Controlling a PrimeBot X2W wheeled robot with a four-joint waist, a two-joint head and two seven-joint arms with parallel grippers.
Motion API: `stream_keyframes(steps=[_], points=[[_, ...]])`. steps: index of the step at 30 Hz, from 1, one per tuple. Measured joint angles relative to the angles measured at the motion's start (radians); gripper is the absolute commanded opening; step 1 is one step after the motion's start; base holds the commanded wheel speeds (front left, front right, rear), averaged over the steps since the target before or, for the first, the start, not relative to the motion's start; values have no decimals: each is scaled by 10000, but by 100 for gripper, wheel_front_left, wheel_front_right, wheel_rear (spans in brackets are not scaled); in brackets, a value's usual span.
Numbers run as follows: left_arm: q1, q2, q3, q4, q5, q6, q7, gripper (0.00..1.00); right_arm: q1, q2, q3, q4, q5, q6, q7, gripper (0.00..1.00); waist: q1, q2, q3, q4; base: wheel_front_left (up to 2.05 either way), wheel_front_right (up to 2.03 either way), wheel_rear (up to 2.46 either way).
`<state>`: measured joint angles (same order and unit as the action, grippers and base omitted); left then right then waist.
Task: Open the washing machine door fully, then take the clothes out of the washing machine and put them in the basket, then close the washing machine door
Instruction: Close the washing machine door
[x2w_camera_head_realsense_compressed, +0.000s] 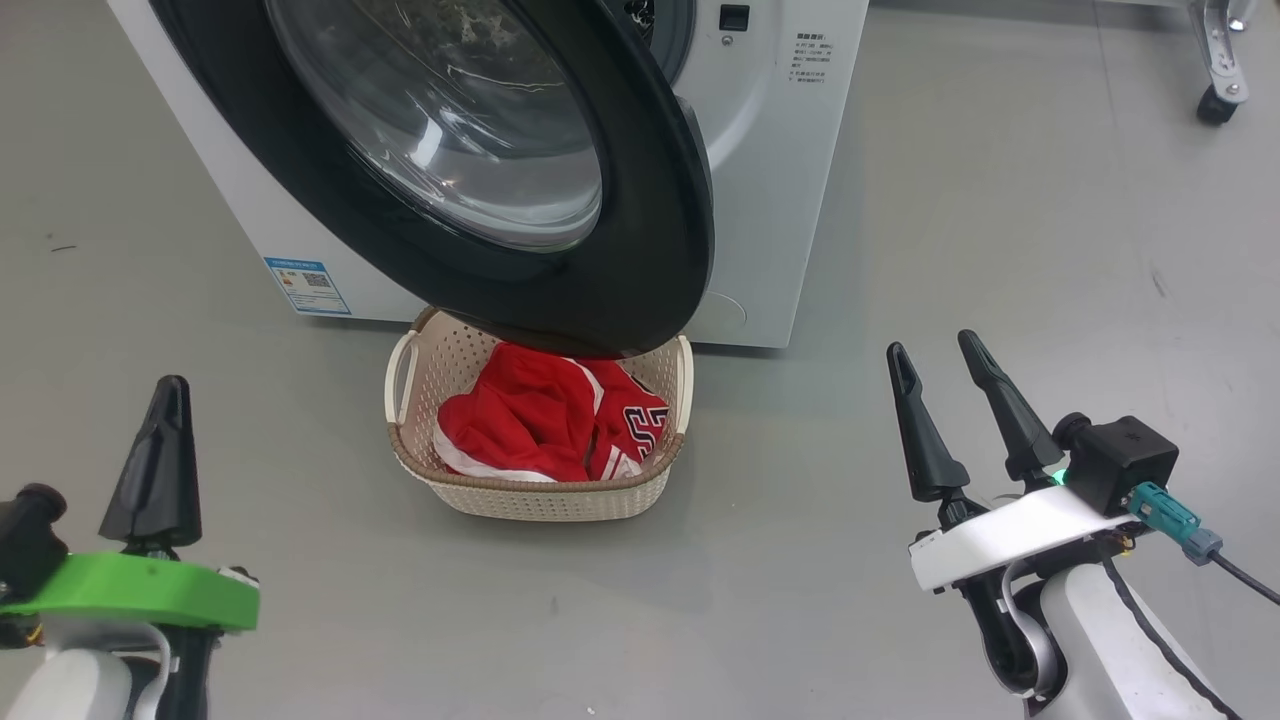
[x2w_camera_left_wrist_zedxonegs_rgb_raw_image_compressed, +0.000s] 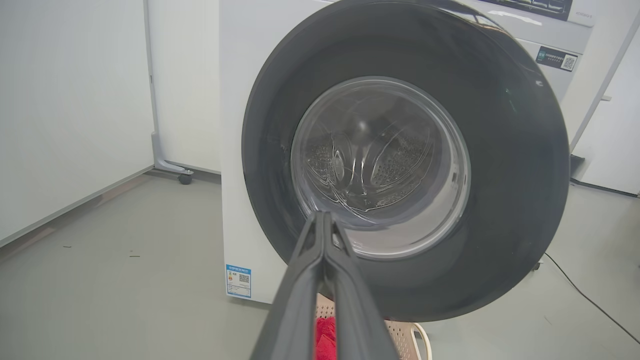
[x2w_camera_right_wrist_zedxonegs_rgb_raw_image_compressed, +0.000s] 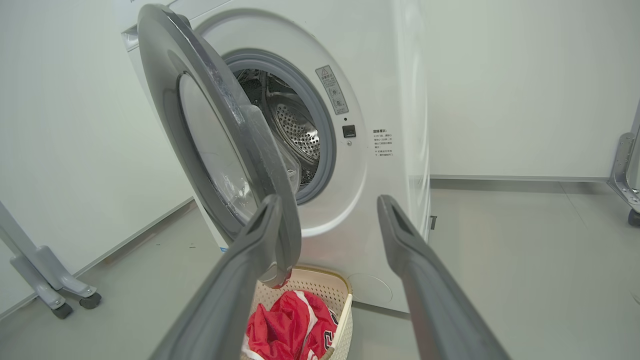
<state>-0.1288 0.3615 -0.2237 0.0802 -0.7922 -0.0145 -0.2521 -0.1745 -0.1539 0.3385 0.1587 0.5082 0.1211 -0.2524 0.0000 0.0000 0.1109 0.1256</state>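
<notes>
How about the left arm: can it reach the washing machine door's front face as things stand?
Probably yes. The left gripper, jaws shut, points straight at the washing machine door with nothing between them; the basket sits lower, under the door's bottom edge.

Test lab: lone washing machine (x2w_camera_head_realsense_compressed: 770, 150), grey floor (x2w_camera_head_realsense_compressed: 1000, 250), wheeled stands (x2w_camera_head_realsense_compressed: 1220, 70).

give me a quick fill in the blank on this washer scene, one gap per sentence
The red clothes lie in the ____.
The washing machine door hangs ____, showing the drum.
The left gripper is ____, fingers pressed together.
The right gripper, fingers spread, holds ____.
Missing words: basket, open, shut, nothing.
</notes>
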Motion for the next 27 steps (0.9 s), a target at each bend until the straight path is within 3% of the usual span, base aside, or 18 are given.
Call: stream_keyframes(steps=[5, 6, 7, 8, 14, 27], points=[[257, -88, -234, -86, 644, 150, 0, 0, 5, -4, 19, -2, 0, 0, 0, 100, 0, 0, -36, -48, 0, 0, 0], [306, -81, -309, -92, 890, 201, 0, 33, 6, -6, 19, -2, 0, 0, 0, 100, 0, 0, -42, -58, 0, 0, 0], [349, -92, -349, -100, 1016, 270, 0, 81, 6, -6, 19, -2, 0, 0, 0, 100, 0, 0, -47, -68, 0, 0, 0], [389, -136, -343, -125, 1037, 282, 0, 100, 8, -6, 19, -2, 0, 0, 0, 100, 0, 0, -52, -77, 0, 0, 0], [428, -637, -309, -445, 1310, 288, 0, 100, 14, -4, 23, -13, 0, 2, 0, 100, 0, 0, -60, -103, 0, 0, 0], [534, -719, -311, -554, 2516, 491, 0, 100, 25, -6, 27, -77, 0, 2, 0, 100, 0, 0, 9, -115, 0, 0, 0]])
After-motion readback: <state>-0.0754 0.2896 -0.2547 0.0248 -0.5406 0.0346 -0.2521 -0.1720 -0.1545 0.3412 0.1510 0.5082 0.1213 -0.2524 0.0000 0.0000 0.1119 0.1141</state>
